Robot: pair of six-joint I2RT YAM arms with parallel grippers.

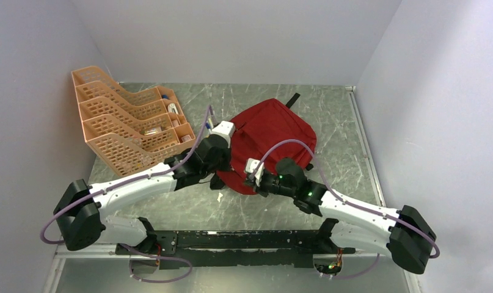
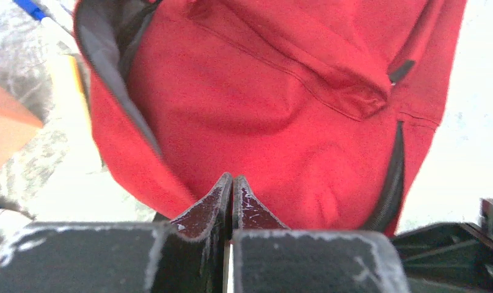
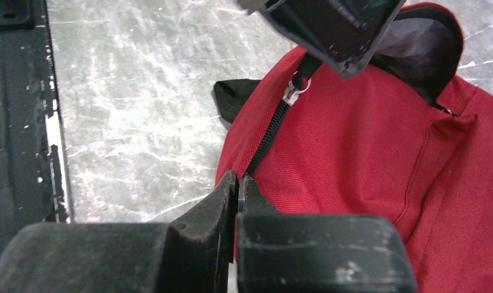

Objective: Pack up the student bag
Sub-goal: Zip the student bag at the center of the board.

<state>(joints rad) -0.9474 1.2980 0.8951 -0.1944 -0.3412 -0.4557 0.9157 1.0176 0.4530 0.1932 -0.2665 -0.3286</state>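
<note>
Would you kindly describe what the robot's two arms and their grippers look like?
The left arm and right arm have white link shells with chunky black joints, and a lilac cable loops along each. A small white camera block sits at each wrist. The left gripper and right gripper have black wedge-shaped fingers, scuffed pale at the edges.

red student bag (image 1: pixel 274 137), lying flat, top unzipped, grey lining showing

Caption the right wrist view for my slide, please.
Right hand closed on the red student bag at the near end of its black zipper.
</note>
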